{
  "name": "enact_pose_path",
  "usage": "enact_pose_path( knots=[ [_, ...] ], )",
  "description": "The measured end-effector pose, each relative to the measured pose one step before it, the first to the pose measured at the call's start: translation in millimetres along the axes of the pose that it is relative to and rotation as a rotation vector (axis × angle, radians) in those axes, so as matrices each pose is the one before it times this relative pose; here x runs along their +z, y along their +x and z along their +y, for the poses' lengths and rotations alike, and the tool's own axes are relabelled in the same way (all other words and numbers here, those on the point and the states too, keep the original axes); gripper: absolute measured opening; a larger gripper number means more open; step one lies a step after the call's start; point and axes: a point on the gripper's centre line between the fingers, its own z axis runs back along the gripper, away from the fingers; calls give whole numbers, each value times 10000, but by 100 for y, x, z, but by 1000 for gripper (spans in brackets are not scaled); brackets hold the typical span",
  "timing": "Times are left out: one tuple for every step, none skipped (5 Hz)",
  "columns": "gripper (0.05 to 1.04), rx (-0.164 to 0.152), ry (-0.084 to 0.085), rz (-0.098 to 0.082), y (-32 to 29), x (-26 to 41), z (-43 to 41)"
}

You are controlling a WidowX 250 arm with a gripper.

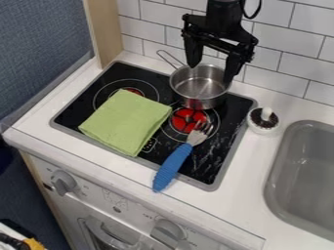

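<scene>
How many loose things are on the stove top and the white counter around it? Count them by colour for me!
Green: 1 (the folded cloth)
Silver: 1 (the metal pot)
Blue: 1 (the fork, going by its handle)
White: 1 (the little round holder with dark stuff in it)
Total: 4

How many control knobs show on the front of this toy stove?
2. The first knob is near the left end of the front panel; the second knob is farther right, near the picture's bottom edge. More may lie beyond that edge.
</scene>
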Motion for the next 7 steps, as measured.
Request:
enact_pose_path(
  knots=[
    [1001,-51,-14,319,-562,-1199,-182],
    [1001,-106,-31,610,-3296,-1108,-208],
    [1001,-188,-196,-139,-2423,618,-351],
    [1001,-120,-183,270,-2742,-534,-447],
    [1001,-74,-11,730,-2007,-2205,-431],
    [1001,-31,202,405,57,-1766,-207],
    [1001,124,120,471,-92,-1467,108]
  ],
)
